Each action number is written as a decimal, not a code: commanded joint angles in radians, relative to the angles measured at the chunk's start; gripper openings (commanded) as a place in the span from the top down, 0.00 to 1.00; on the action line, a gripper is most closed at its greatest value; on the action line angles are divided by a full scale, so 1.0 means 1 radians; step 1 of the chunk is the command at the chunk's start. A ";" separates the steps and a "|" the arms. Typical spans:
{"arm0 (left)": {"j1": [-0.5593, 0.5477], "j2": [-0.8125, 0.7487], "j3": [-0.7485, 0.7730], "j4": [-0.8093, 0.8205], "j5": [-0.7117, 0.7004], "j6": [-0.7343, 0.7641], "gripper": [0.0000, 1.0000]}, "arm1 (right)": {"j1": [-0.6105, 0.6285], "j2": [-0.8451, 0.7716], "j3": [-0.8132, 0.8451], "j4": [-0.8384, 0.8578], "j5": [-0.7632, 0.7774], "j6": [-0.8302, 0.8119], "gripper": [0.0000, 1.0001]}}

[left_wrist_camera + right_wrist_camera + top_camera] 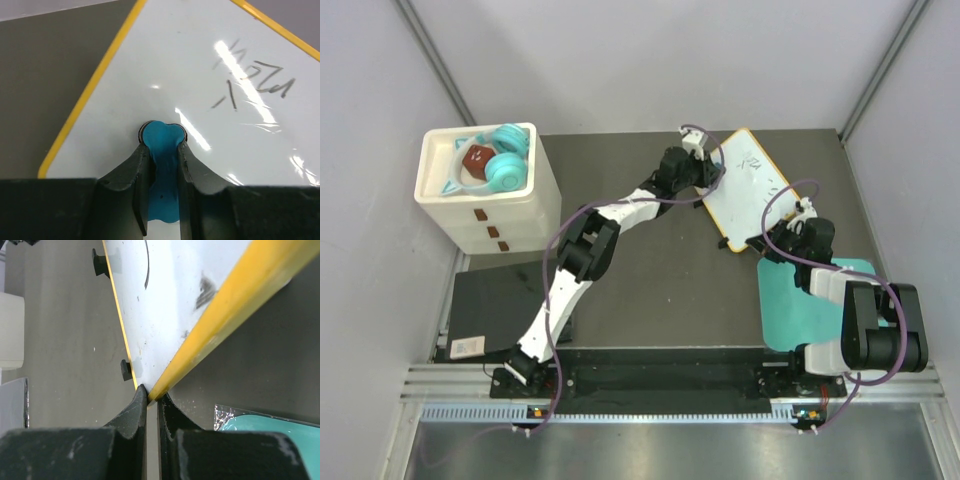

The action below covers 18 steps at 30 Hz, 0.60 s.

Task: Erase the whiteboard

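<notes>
Worktop point(660, 290) is carrying the whiteboard point(755, 185) on its far right part, the board lying skewed, with its near corner sitting just beyond the teal mat point(790, 310) and apart from it. Both arms are working on the board. The right gripper point(152, 396) is pinching the yellow frame point(230, 305) at that near corner, its jaws closed tight on the thin edge, which looks like bracing the board while the other arm wipes; whether the corner is being lifted off the surface I cannot tell. The left gripper point(162, 150) is reaching over the far left side of the board and clamping a small blue eraser point(161, 134), whose rounded tip is pressing on the white surface near the left edge. The patch around the tip is looking clean, yet the job seems to be at an early stage. Dark scribbles point(255, 77) are showing plainly up and to the right of the eraser, well apart from it, and the right wrist view is showing a grey smudge point(205, 290) and a thin curved stroke point(146, 265) nearer the held corner. All of these marks are waiting to be wiped, so most of the erasing is remaining to be done.
</notes>
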 commanded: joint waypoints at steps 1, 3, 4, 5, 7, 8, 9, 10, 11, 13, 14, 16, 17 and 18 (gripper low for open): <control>-0.138 -0.039 -0.137 0.009 0.071 -0.026 1.00 | 0.055 0.041 -0.021 -0.198 -0.106 -0.094 1.00; -0.155 -0.048 -0.177 0.032 0.076 -0.043 1.00 | 0.055 0.037 -0.021 -0.196 -0.106 -0.096 1.00; -0.161 -0.049 -0.201 0.034 0.080 -0.063 1.00 | 0.055 0.037 -0.022 -0.195 -0.106 -0.096 1.00; -0.166 -0.049 -0.212 0.035 0.088 -0.072 1.00 | 0.055 0.037 -0.022 -0.195 -0.106 -0.096 1.00; -0.166 -0.052 -0.243 0.035 0.088 -0.087 1.00 | 0.055 0.037 -0.022 -0.195 -0.106 -0.094 1.00; -0.166 -0.057 -0.255 0.035 0.068 -0.087 1.00 | 0.055 0.037 -0.022 -0.196 -0.106 -0.094 1.00; -0.164 -0.069 -0.266 0.037 0.051 -0.086 1.00 | 0.055 0.037 -0.022 -0.196 -0.106 -0.096 1.00; -0.160 -0.077 -0.293 0.038 0.025 -0.077 1.00 | 0.055 0.036 -0.021 -0.195 -0.106 -0.094 1.00; -0.158 -0.085 -0.306 0.034 -0.036 -0.075 1.00 | 0.055 0.036 -0.022 -0.195 -0.106 -0.094 1.00; -0.141 -0.105 -0.326 0.022 -0.097 -0.075 1.00 | 0.055 0.036 -0.022 -0.195 -0.106 -0.096 1.00; -0.135 -0.111 -0.324 0.008 -0.116 -0.077 1.00 | 0.055 0.036 -0.022 -0.195 -0.106 -0.096 1.00; -0.118 -0.120 -0.317 -0.056 -0.199 -0.102 1.00 | 0.055 0.036 -0.022 -0.195 -0.108 -0.094 1.00; -0.109 -0.123 -0.317 -0.069 -0.212 -0.113 1.00 | 0.055 0.036 -0.022 -0.193 -0.106 -0.096 1.00; -0.101 -0.126 -0.318 -0.092 -0.255 -0.122 1.00 | 0.055 0.036 -0.024 -0.193 -0.106 -0.096 1.00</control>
